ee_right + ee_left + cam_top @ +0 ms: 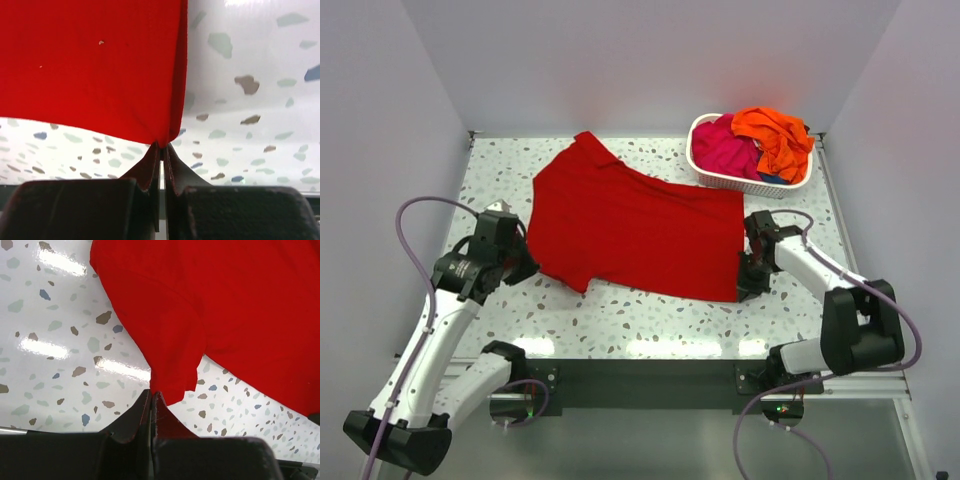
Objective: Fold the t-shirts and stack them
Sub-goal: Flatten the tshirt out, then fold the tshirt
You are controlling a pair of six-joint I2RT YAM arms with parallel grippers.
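Left claw (151, 395) and right claw (162, 150) both pinch the deep red t-shirt's (630, 225) near corners, so I'd lift evenly and keep it taut.

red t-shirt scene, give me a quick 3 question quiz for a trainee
1. True or false: the red t-shirt lies on the table, outside the basket.
2. What is the right pincer shut on? A) nothing B) the red t-shirt C) a towel
3. Fill in: the pink t-shirt and the orange t-shirt sit in the white ____.

Key: 1 true; 2 B; 3 basket
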